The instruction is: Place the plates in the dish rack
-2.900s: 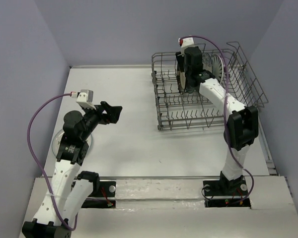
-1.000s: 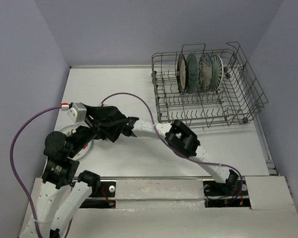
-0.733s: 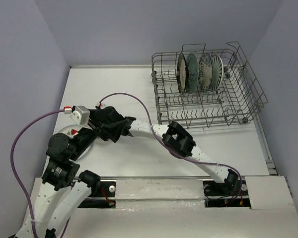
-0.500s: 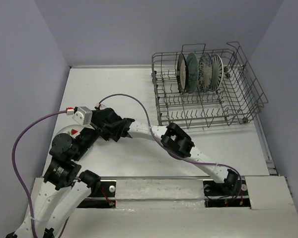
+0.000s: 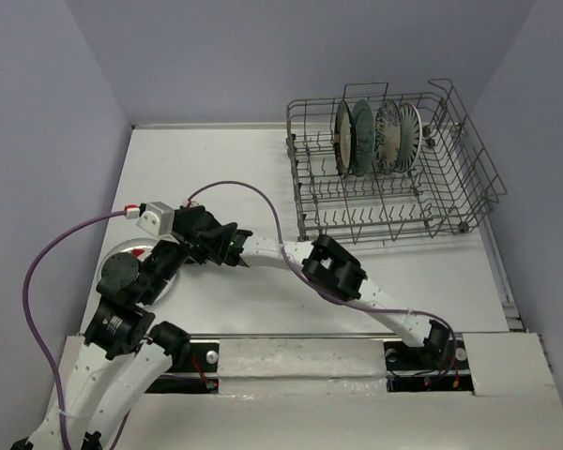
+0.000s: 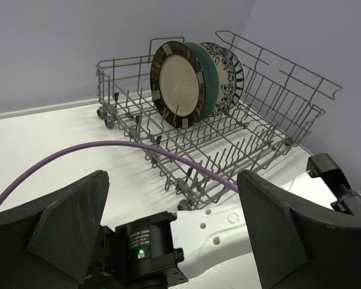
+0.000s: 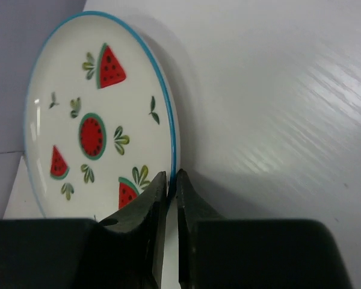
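Now that our right pincer point(image 7: 171, 180) has snapped together onto the rim of the last plate point(image 7: 96, 120), lying on the bench point(image 5: 263, 169) at left, we reckon lifting's next. The other four plates point(image 5: 375, 136) already stand in the dish rack point(image 5: 394, 202), and our left pincer point(image 6: 171, 180) hangs wide apart.

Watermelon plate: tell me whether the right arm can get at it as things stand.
Yes, it seems so: the right gripper is shut on the rim of the watermelon plate, and nothing else stands in the way.
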`<action>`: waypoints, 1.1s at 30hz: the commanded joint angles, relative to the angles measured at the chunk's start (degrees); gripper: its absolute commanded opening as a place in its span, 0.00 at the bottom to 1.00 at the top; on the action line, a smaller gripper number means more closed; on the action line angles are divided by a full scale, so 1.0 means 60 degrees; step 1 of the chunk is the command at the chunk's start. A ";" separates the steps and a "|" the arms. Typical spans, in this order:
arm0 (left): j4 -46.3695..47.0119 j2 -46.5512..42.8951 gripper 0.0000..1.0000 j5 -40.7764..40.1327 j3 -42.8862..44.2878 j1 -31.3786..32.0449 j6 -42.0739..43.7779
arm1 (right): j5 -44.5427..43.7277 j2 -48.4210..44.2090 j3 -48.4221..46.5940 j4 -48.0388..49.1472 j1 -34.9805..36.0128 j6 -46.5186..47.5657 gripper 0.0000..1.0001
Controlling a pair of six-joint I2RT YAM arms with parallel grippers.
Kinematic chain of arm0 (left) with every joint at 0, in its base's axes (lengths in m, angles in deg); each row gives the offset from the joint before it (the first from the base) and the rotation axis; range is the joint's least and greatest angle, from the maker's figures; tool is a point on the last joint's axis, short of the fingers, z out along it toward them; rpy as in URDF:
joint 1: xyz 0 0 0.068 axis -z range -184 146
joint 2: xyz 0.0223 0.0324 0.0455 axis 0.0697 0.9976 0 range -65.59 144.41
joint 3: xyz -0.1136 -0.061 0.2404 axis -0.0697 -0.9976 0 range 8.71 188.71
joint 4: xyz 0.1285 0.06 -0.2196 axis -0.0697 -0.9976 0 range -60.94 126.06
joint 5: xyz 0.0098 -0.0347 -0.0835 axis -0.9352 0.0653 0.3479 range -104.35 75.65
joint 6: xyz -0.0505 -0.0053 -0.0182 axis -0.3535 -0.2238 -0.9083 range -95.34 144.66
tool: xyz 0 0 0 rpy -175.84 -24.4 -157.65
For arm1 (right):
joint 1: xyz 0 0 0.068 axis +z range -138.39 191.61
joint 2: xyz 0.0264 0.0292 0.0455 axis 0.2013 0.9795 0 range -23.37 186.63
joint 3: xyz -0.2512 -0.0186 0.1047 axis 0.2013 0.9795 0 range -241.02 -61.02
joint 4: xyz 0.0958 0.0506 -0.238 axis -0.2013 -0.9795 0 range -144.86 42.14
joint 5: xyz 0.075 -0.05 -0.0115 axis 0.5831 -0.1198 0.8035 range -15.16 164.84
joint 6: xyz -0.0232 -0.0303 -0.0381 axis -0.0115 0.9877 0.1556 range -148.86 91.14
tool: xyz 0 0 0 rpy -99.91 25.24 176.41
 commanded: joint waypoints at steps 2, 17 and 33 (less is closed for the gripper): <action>0.0366 -0.0033 0.99 -0.0288 -0.0117 0.0057 0.0165 | -0.1319 -0.1350 0.1916 0.0227 -0.0092 0.0196 0.10; 0.0366 0.0567 0.99 -0.0287 -0.0146 -0.0090 0.0048 | -0.3182 -0.5715 0.8522 0.1504 -0.0385 0.0767 0.11; -0.0278 0.1036 0.99 -0.2192 -0.0014 -0.0763 -0.0348 | -0.1747 -0.5293 0.9303 0.1138 -0.0473 0.0680 0.30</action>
